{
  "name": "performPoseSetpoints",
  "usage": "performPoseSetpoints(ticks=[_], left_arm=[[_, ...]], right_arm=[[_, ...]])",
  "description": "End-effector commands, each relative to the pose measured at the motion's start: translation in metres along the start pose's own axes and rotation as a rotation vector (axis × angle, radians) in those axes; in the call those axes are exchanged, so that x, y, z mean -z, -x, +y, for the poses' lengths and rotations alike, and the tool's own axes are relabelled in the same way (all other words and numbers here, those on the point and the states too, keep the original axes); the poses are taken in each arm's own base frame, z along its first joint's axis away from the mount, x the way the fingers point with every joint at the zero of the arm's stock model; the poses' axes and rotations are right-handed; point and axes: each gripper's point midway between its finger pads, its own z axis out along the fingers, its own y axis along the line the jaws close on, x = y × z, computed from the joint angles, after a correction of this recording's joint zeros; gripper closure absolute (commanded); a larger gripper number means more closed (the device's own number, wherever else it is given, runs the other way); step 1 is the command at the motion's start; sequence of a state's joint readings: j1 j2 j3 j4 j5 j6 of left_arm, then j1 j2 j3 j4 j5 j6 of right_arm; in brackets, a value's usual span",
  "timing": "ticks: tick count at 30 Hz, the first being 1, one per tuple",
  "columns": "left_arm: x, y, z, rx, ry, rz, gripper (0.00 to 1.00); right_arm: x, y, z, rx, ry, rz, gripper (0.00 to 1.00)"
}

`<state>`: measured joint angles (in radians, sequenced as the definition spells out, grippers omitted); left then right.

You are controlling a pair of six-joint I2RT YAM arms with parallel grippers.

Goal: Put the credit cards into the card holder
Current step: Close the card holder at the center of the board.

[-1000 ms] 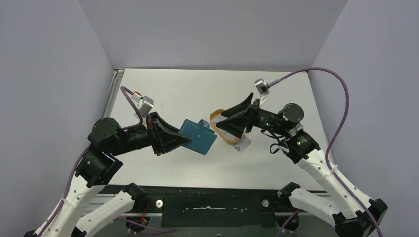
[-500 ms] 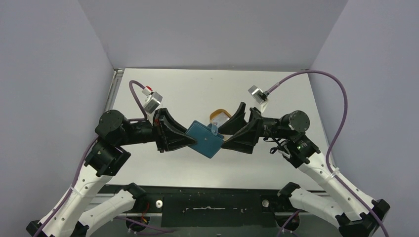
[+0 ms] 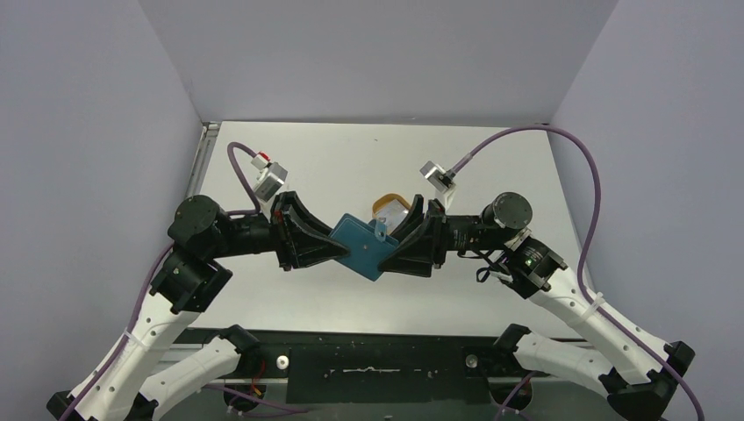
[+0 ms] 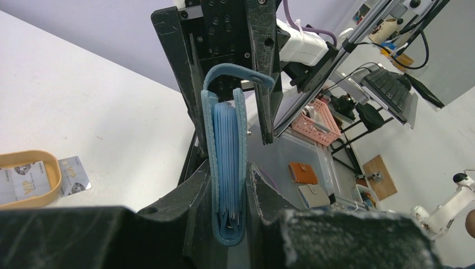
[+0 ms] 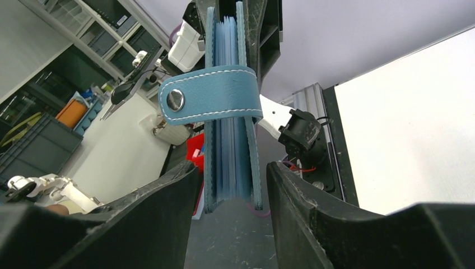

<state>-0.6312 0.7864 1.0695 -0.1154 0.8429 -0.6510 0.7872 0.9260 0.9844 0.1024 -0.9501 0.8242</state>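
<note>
The card holder (image 3: pixel 364 248), a teal wallet folded shut, hangs above the table, and my left gripper (image 3: pixel 338 248) is shut on its spine end. In the left wrist view the card holder (image 4: pixel 227 140) stands on edge between the fingers, its light blue pockets showing. My right gripper (image 3: pixel 395 248) straddles the card holder's opposite edge. In the right wrist view the card holder (image 5: pixel 229 140) sits between the right gripper's (image 5: pixel 231 174) jaws with a small gap on each side. Its snap tab (image 5: pixel 210 101) wraps across. Credit cards (image 4: pixel 22 182) lie in an orange tray, and one credit card (image 4: pixel 75 174) lies beside it.
The orange-tan oval tray (image 3: pixel 382 207) rests on the white table just behind the two grippers. Grey walls close off the left, right and back of the table. A metal rail (image 3: pixel 203 145) runs along the left edge.
My right gripper moved toward the front of the table, to the card holder's free edge, and its jaws narrowed. My left gripper carried the card holder slightly right, then held still.
</note>
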Motion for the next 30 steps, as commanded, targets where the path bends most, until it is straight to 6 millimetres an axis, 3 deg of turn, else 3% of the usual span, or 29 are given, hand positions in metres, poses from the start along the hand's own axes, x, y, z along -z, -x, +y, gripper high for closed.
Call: performPoseSetpoints(ticks=[1, 5, 12, 13, 15, 17, 18, 25, 30], left_arm=[[0.004, 0.024, -0.028, -0.1, -0.072, -0.061, 1.0], [0.003, 0.024, -0.027, -0.094, -0.075, -0.064, 1.0], [0.002, 0.028, -0.026, -0.088, -0.076, -0.083, 0.98], [0.002, 0.027, -0.025, -0.08, -0.067, -0.088, 0.84], [0.003, 0.026, -0.02, -0.058, -0.046, -0.109, 0.45], [0.005, 0.025, -0.017, -0.03, -0.037, -0.15, 0.27], [0.005, 0.024, -0.014, -0.006, -0.037, -0.175, 0.24], [0.004, 0.021, 0.0, 0.114, -0.049, -0.294, 0.22], [0.001, 0.024, 0.009, 0.147, -0.006, -0.299, 0.28]], right_arm=[[0.0, 0.015, 0.01, 0.034, 0.008, -0.057, 0.51], [-0.003, 0.017, 0.005, 0.031, -0.009, -0.069, 0.54], [-0.004, 0.025, 0.007, 0.042, -0.011, -0.107, 0.96], [-0.004, 0.027, 0.007, 0.046, -0.013, -0.121, 1.0], [-0.001, 0.032, 0.008, 0.058, -0.023, -0.164, 1.0], [0.002, 0.038, 0.007, 0.073, -0.04, -0.215, 1.0], [0.003, 0.041, 0.006, 0.078, -0.049, -0.232, 1.0], [0.004, 0.048, -0.003, 0.077, -0.089, -0.295, 1.0], [0.0, 0.046, -0.01, 0.073, -0.111, -0.289, 1.0]])
